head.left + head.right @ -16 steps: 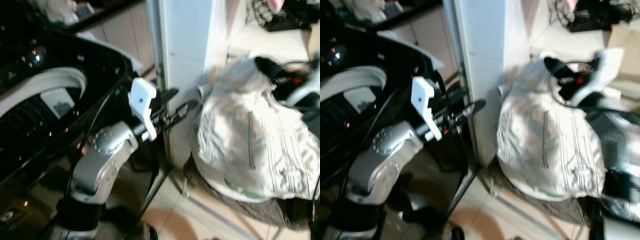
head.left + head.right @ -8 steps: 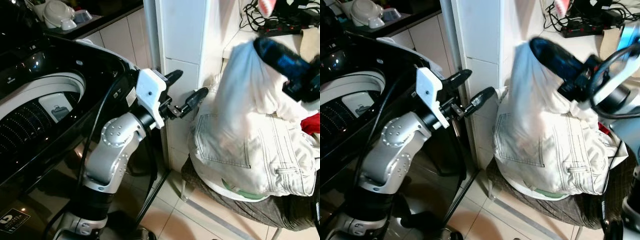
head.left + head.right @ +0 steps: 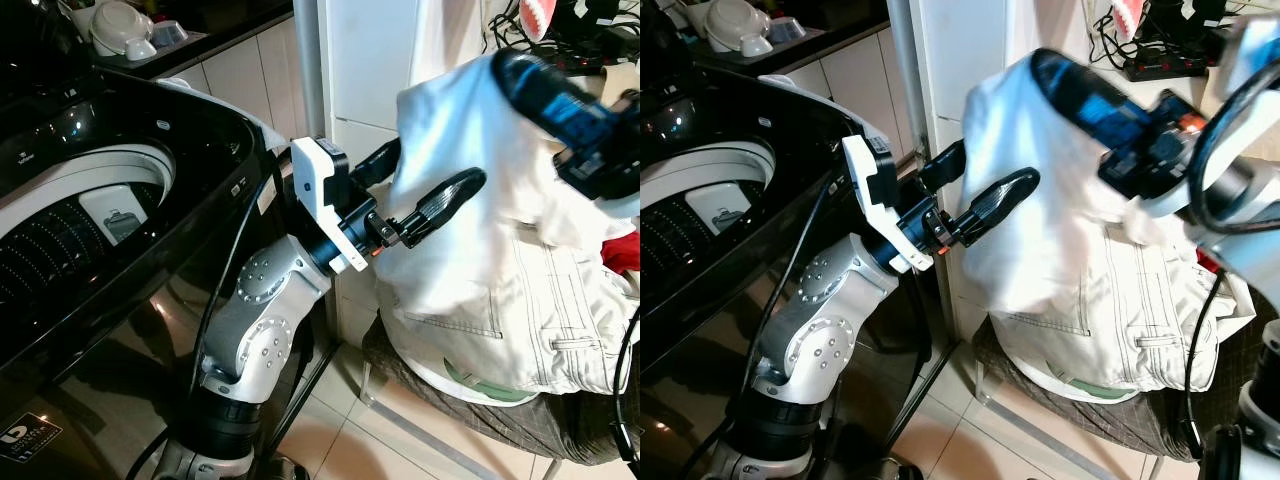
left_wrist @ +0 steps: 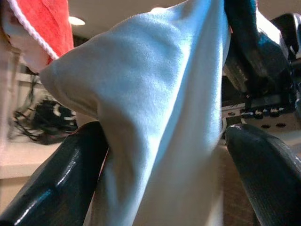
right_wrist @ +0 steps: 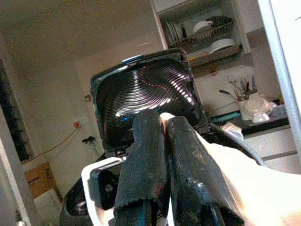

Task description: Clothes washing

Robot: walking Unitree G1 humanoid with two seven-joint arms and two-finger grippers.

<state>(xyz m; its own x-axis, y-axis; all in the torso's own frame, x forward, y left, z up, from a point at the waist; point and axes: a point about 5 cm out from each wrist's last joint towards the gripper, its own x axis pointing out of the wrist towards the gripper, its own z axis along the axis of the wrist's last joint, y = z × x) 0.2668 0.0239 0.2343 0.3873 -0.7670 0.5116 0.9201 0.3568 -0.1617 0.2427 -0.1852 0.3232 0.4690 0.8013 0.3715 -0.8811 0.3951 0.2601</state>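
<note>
A white garment (image 3: 470, 140) hangs lifted above the pile of pale clothes (image 3: 560, 320) on a chair. My right gripper (image 3: 1055, 75) is shut on the garment's top fold; the right wrist view shows its fingertips (image 5: 176, 127) pressed together with the cloth (image 5: 244, 188) pinched. My left gripper (image 3: 420, 180) is open, and its two fingers straddle the hanging cloth's left edge. In the left wrist view the cloth (image 4: 160, 117) drapes between the spread fingers (image 4: 61, 179). The black top-loading washing machine (image 3: 90, 200) stands at the left with its lid up and its drum exposed.
A white tiled pillar (image 3: 370, 60) stands between the washer and the chair. The chair's brown seat (image 3: 480, 410) carries the pile, with a red cloth (image 3: 625, 250) at its right. A counter with dishes (image 3: 120, 25) lies behind the washer. Cables sit on a shelf (image 3: 1160, 50).
The right gripper has carried the white garment higher and leftward. The left gripper has reached to the right, so its fingers now sit on either side of the cloth.
</note>
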